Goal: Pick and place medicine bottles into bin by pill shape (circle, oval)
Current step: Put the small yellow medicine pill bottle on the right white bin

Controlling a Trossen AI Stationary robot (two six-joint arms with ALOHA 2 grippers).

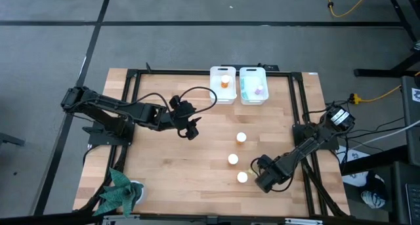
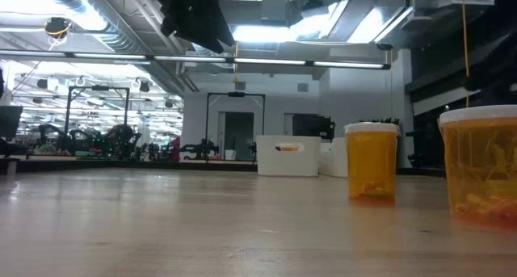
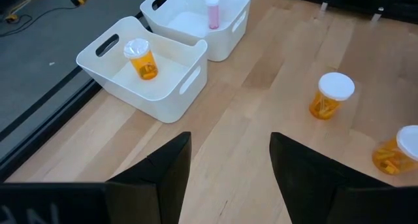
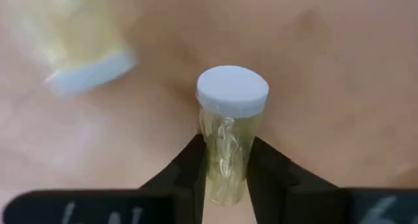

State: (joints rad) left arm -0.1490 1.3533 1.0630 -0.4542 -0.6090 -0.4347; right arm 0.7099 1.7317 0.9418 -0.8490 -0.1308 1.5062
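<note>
Right gripper (image 4: 226, 165): clamped on a small yellowish bottle (image 4: 227, 139) with a white cap, low on its body, centre of the right wrist view; lower right of the high view, beside the loose bottles.
Risk, grip: low hold, cap well above the fingers (image 4: 189, 168); likely to tip or twist out on lifting if the pads sit unevenly.
Risk, neighbour: a second capped bottle (image 4: 85, 48) blurred at upper left of the right wrist view, near; could be rolled by a sideways swing.
Risk, sorting: pill shape hard to read through the wall; wrong bin a fair chance.
Loose bottles: three white caps in the lower centre of the high view, nearest (image 1: 242, 177), middle (image 1: 233, 159), farthest (image 1: 241, 137); two orange ones large at right in the low view.
Left gripper (image 1: 190, 129): open, empty, hovering left of centre in the high view, well apart from the bottles.
Surface: pale wood planks (image 1: 164, 166), black frame round the edge; green cloth-like thing (image 1: 118, 192) at lower left.
Bins: two white, side by side at top centre; left bin (image 1: 222, 84) with one orange bottle (image 3: 142, 58), right bin (image 1: 253, 85) with a pink bottle (image 3: 213, 12) and something green.
Room: grey floor, yellow cable (image 1: 344, 8) at upper right; in the low view a large hall, ceiling lights, ducts, dark doorway far back.
</note>
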